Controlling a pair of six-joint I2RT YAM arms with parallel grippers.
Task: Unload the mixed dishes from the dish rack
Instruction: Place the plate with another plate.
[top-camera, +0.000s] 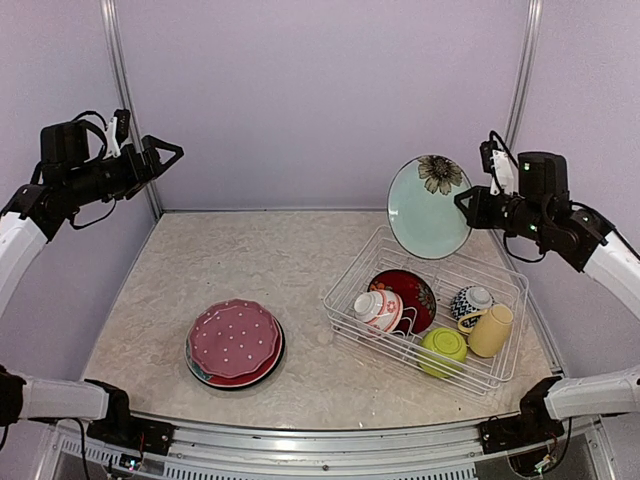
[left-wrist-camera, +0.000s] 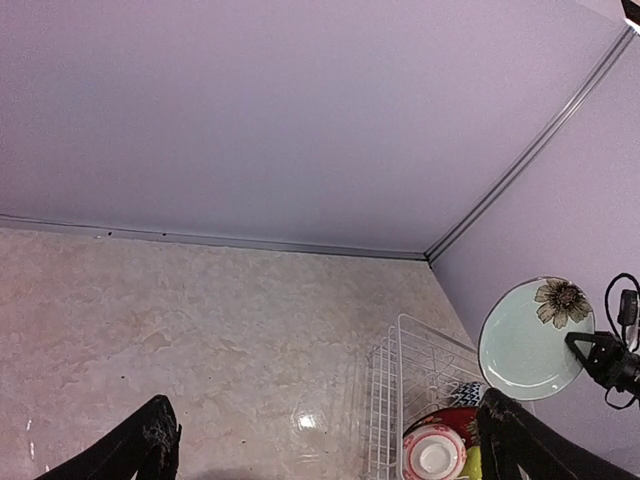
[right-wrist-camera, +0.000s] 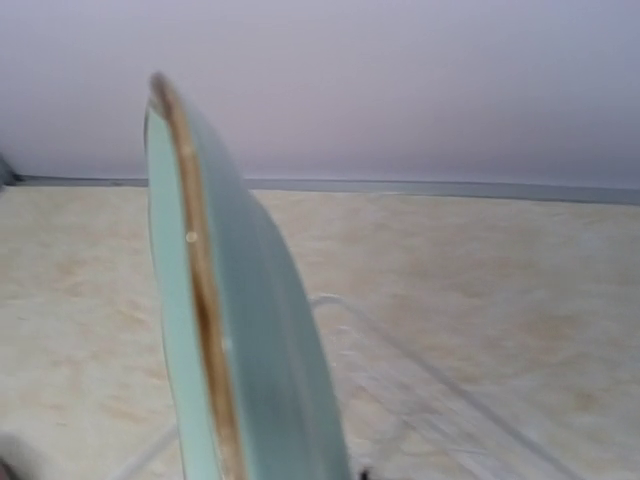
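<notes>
My right gripper (top-camera: 468, 207) is shut on the rim of a pale teal plate (top-camera: 428, 208) with a dark flower, holding it upright in the air above the far end of the white wire dish rack (top-camera: 352, 282). The right wrist view shows the plate edge-on (right-wrist-camera: 215, 330), and the left wrist view shows it at the right (left-wrist-camera: 530, 340). In the rack sit a red floral plate (top-camera: 412, 290), a red-white bowl (top-camera: 378, 308), a blue-white bowl (top-camera: 470, 303), a lime green bowl (top-camera: 443, 348) and a pale yellow mug (top-camera: 491, 330). My left gripper (top-camera: 165, 156) is open and empty, raised at the far left.
A stack of plates topped by a red dotted one (top-camera: 234, 342) lies on the marble table at the near left. Purple walls with metal corner posts (top-camera: 128, 105) enclose the table at the back and sides.
</notes>
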